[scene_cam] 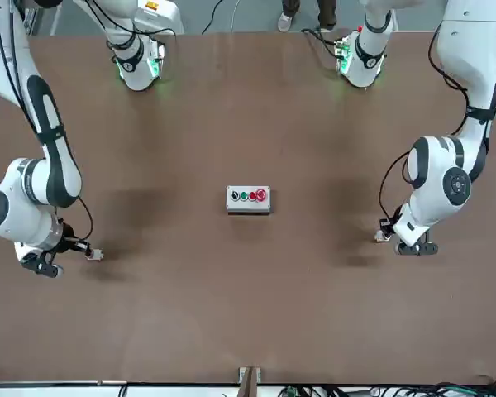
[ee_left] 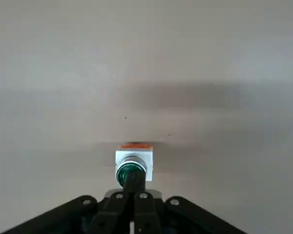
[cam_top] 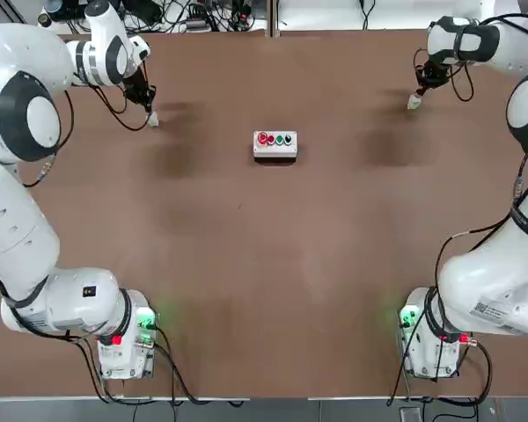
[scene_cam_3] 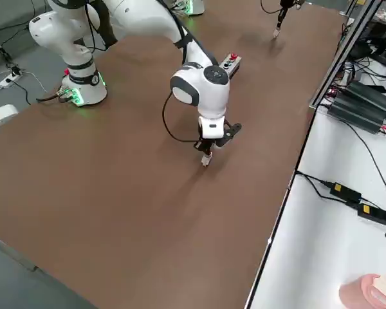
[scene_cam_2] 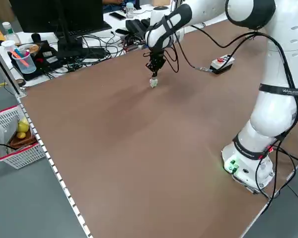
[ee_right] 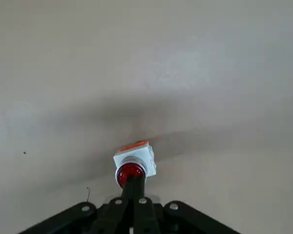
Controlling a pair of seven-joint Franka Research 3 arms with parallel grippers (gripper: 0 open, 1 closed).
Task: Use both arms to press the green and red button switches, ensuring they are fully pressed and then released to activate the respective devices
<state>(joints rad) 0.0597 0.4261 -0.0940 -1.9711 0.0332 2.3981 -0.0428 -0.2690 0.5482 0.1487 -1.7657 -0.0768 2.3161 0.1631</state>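
Top view, L to R: L arm (cam_top: 22,207) reaches up from its base at about 7 o'clock of the ctr box; its gripper (ee_left: 134,178) is btwn 9 & 10 o'clock of that box, low nr the tabletop (cam_top: 246,281). Fingers shut, tips together, nothing seen btwn them. Green switch (ee_left: 147,163) is right at those tips, L wrist view shows them overlapping its round green cap; can't tell if cap is pressed down. Next, white button box (cam_top: 275,149) w/ a row of red & green buttons, upper mid table, long side across. Then R arm (cam_top: 493,281), base at about 5 o'clock of the box; its gripper (ee_right: 133,181) is btwn 2 & 3 o'clock of it, also low. Fingers shut too, tips together, nothing seen btwn. Red switch (ee_right: 149,155) is right at the tips, R wrist view shows them over its red cap; again can't tell if pressed.
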